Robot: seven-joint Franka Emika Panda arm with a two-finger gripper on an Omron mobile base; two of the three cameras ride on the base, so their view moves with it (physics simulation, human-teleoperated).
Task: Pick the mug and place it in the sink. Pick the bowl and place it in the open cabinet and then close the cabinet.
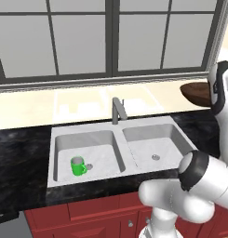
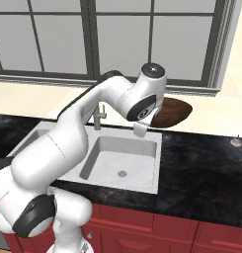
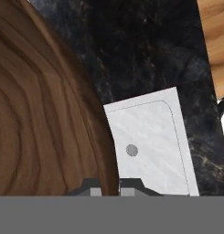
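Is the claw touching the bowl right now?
Touching. In the hand view the claw is shut on the bowl rim, one fingertip either side, no gap.

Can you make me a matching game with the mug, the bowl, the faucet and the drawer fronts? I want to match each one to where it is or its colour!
Things:
1. mug
2. bowl
3. faucet
4. drawer fronts

Matches:
A. red, under the counter
B. green, standing in the left basin
C. grey, behind the two basins
D. brown wood, held up by the gripper

Pairs: 1-B, 2-D, 3-C, 4-A
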